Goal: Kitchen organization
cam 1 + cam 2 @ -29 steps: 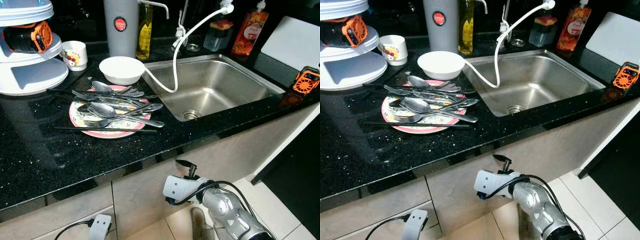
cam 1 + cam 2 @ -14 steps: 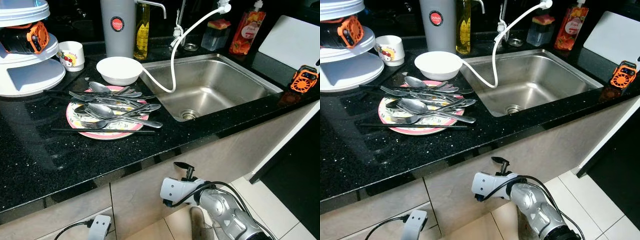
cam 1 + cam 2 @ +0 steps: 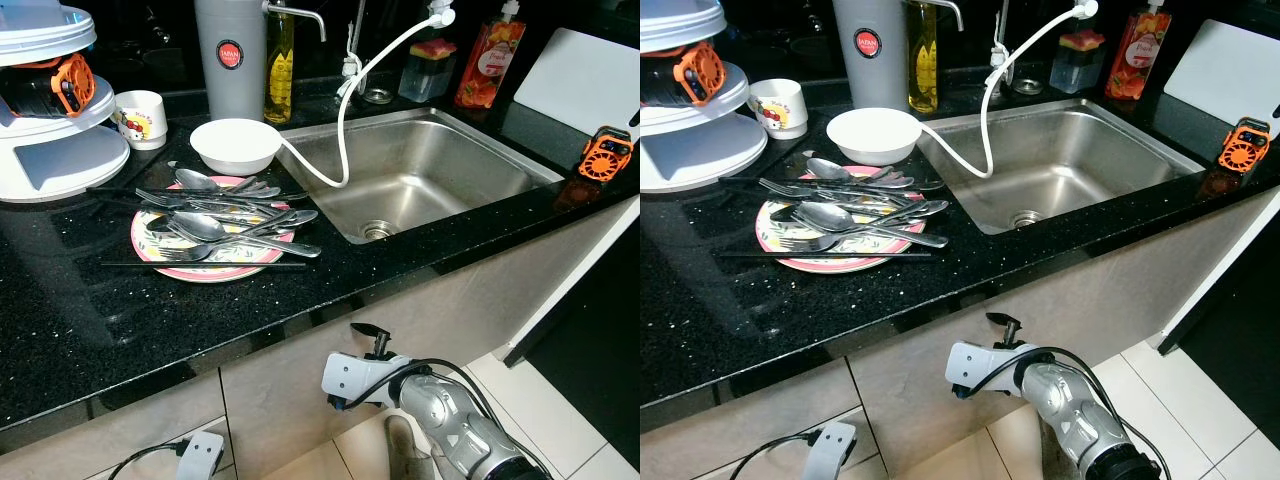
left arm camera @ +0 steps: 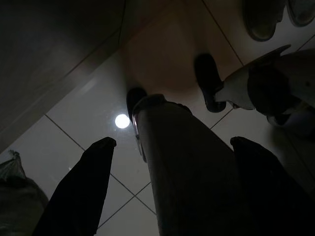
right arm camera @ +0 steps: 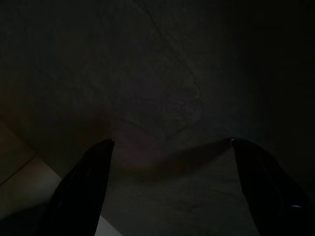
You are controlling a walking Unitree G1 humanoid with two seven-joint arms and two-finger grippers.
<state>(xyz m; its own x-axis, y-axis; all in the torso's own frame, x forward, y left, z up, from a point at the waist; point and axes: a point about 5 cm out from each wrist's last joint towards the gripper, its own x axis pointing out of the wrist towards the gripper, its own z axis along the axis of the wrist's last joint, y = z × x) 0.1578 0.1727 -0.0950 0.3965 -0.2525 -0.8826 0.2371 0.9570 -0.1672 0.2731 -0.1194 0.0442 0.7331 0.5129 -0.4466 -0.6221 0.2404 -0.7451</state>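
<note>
A round pink-rimmed patterned plate (image 3: 236,268) lies on the black speckled stone counter (image 3: 120,310), just left of the stainless steel sink (image 3: 420,180); a heap of silver spoons and forks (image 3: 225,215) is piled across the plate, and a pair of black chopsticks (image 3: 200,264) lies along its near edge; a white ceramic bowl (image 3: 236,146) sits just behind the plate, close to the sink's corner; a white flexible hose (image 3: 345,110) loops from the tap down into the sink; a small white mug with a cartoon print (image 3: 139,118) stands further back on the left.

The right gripper (image 5: 170,191) hangs low in front of the cabinet below the counter's edge, well below and apart from the plate, its two black fingers spread wide and holding nothing; the left gripper (image 4: 172,191) hangs idle over the pale tiled floor (image 4: 93,108), fingers likewise spread apart and empty, far from the cutlery.
</note>
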